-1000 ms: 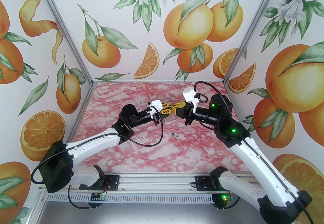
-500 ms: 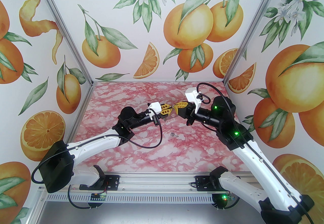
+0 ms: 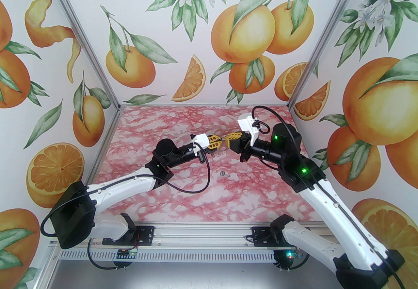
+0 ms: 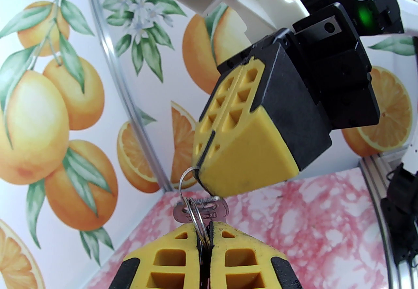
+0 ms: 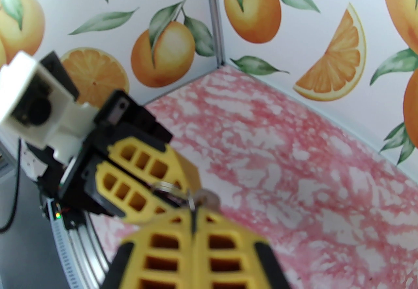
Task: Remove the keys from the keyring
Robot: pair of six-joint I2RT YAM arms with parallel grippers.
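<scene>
Above the middle of the pink marbled table my left gripper (image 3: 218,143) and right gripper (image 3: 226,141) meet tip to tip. The keyring (image 4: 184,180) is a thin silvery wire loop. Its upper end runs into the closed slit of my right gripper (image 4: 200,172). A small silvery key (image 4: 209,211) hangs on thin rings just above my left gripper (image 4: 204,238), which is shut on those rings. In the right wrist view the same key (image 5: 209,198) sits at my right gripper's (image 5: 193,215) closed tips. The left gripper's fingers (image 5: 140,179) are just beyond. Another key (image 3: 223,174) lies loose on the table.
Orange-patterned walls close in the table (image 3: 183,193) on the left, back and right. The loose key lies below and between the two arms. The left arm's black cable (image 3: 196,184) loops down over the table near it.
Both grippers stay tip to tip on the ring and key. The left jaws closed slightly tighter. The left wrist nudged a little right; the right wrist swayed slightly right and back.
</scene>
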